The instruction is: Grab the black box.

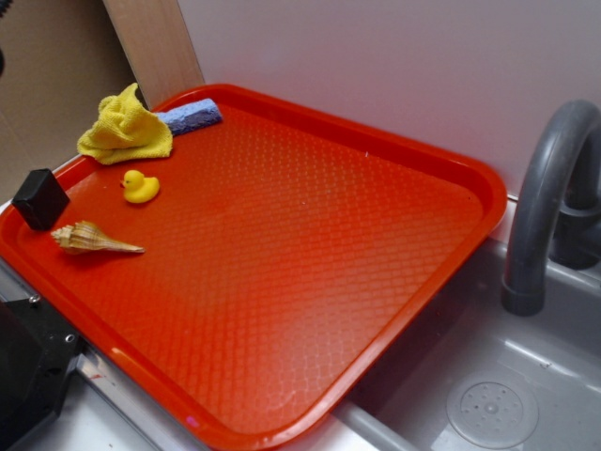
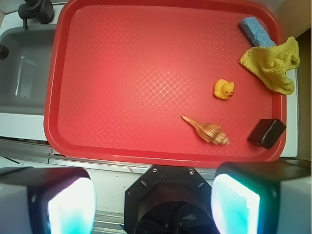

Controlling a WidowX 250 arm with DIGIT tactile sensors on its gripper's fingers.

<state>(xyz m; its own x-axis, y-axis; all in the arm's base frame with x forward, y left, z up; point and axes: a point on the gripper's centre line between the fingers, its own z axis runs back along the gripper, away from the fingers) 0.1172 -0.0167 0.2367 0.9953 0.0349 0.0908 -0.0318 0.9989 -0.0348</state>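
Five items on tray: box, duck, shell, cloth, sponge
claw (image 2: 153, 202): jaws wide apart, holding nothing, off the tray's (image 2: 122, 158) near rim
box (image 2: 266, 132): ahead-right of claw, tray corner, tilted, untouched
shell (image 2: 207, 130): just left of box
duck (image 2: 224, 89): beyond shell
cloth (image 2: 273, 65): far right, overlapping sponge (image 2: 256, 30)

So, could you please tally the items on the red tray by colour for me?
Yellow: 2, the rubber duck and the cloth
Black: 1, the black box
Blue: 1, the sponge
Tan: 1, the seashell
Total: 5
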